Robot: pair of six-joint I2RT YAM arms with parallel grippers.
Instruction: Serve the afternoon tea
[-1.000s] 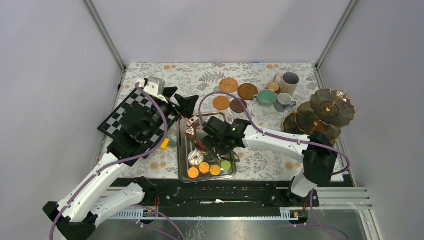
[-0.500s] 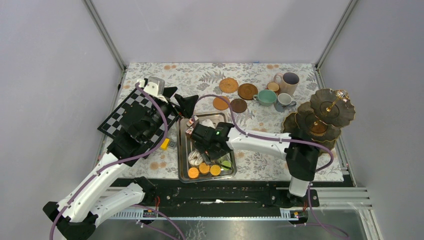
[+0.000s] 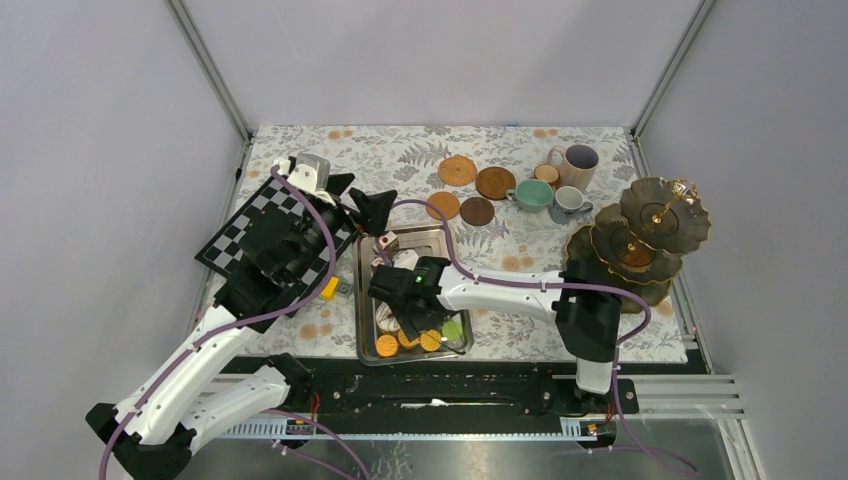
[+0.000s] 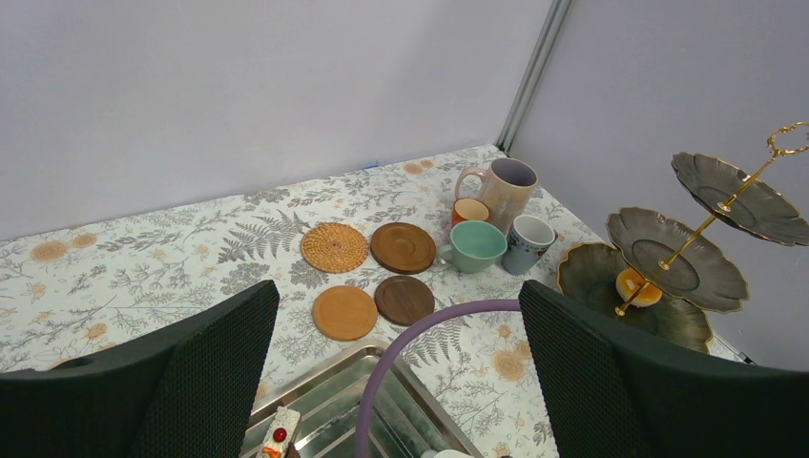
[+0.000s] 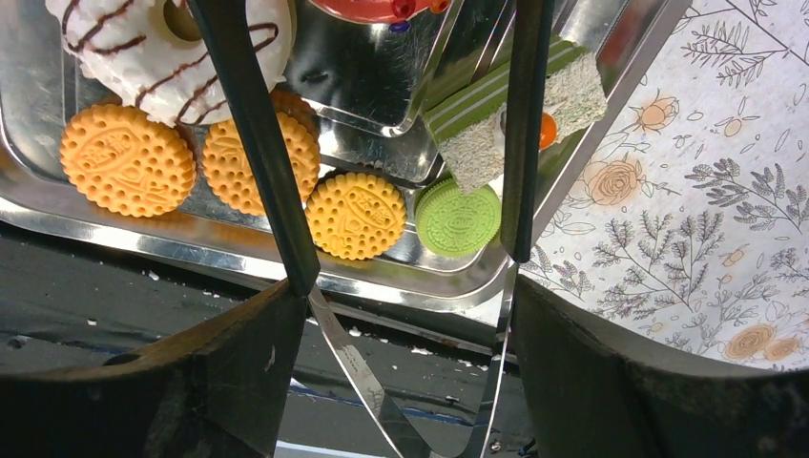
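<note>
Three orange biscuits [image 5: 127,159] lie in a row along the near wall of the steel tray [image 5: 191,243]. A green biscuit [image 5: 458,218] sits beside them, a white donut [image 5: 172,48] with brown stripes just beyond, and a green-striped cake slice [image 5: 506,105] against the tray's right wall. The right gripper [image 5: 401,291] hangs over this corner with a pair of tongs [image 5: 258,172] held between its fingers. The tongs' two dark arms are spread apart and their tips run out of the top of the wrist view, so I cannot tell whether they touch anything. A second ago this gripper was over the middle of the tray; it has since swung left and nearer, and from above it now partly hides the donut that showed then. The left gripper [image 3: 358,200] has not moved. It hovers past the tray's far left corner with its fingers wide apart and nothing between them, its arm over the chessboard [image 3: 232,232]. The four coasters [image 3: 495,182], the beige mug [image 3: 577,160], teal mug [image 3: 533,193], grey mug [image 3: 570,200] and small orange mug [image 3: 545,173] stand where they stood, as does the tiered stand [image 3: 640,235] at the right edge.
</note>
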